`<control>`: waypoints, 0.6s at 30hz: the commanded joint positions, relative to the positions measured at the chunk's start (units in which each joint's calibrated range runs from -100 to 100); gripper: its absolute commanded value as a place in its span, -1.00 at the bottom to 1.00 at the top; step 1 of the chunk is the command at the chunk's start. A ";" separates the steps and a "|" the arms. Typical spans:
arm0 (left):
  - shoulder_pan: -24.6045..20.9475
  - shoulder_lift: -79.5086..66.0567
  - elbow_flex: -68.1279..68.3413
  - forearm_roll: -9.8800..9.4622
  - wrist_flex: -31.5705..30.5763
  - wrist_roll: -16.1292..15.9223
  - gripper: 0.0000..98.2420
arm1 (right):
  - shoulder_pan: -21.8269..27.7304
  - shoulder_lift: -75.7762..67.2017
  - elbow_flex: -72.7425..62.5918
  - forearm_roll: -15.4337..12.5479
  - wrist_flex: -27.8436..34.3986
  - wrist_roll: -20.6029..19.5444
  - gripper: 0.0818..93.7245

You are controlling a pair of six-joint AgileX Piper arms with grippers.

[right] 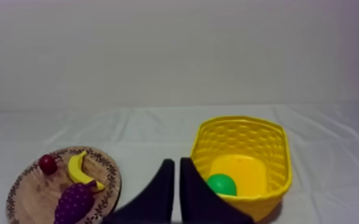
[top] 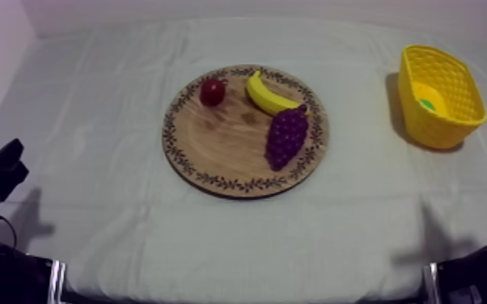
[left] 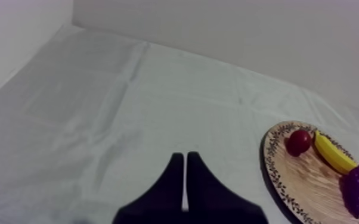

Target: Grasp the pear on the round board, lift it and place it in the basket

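While the pear (top: 427, 103) is lying inside the yellow basket (top: 441, 133) at the upper right of the top-view frame, on the basket's floor, the wooden board (top: 222, 149) is sitting well apart from it at frame centre on the worktop (top: 93, 121). The board is carrying a small red fruit (top: 212, 91) at its upper left, a banana (top: 267, 95) just beside that, and grapes (top: 285, 136) toward its right rim. The left gripper (left: 185, 156) is hanging over the worktop beside the board, fingers pressed together into a narrow wedge, gripping nothing. The right gripper (right: 176, 161) is likewise closed on nothing, pointing between board and basket; the pear is showing green against the basket's near wall.
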 commanded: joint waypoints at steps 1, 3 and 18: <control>0.03 0.00 0.05 0.02 -0.01 0.02 -1.00 | 0.01 -0.01 5.19 0.73 -2.63 -0.15 -0.99; 0.03 0.00 0.05 0.02 -0.01 0.02 -1.00 | 0.01 -0.06 9.01 1.44 -5.08 -0.29 -0.99; 0.03 0.00 0.05 0.02 -0.01 0.01 -1.00 | 0.53 -0.11 23.00 -0.92 -9.08 2.54 -0.99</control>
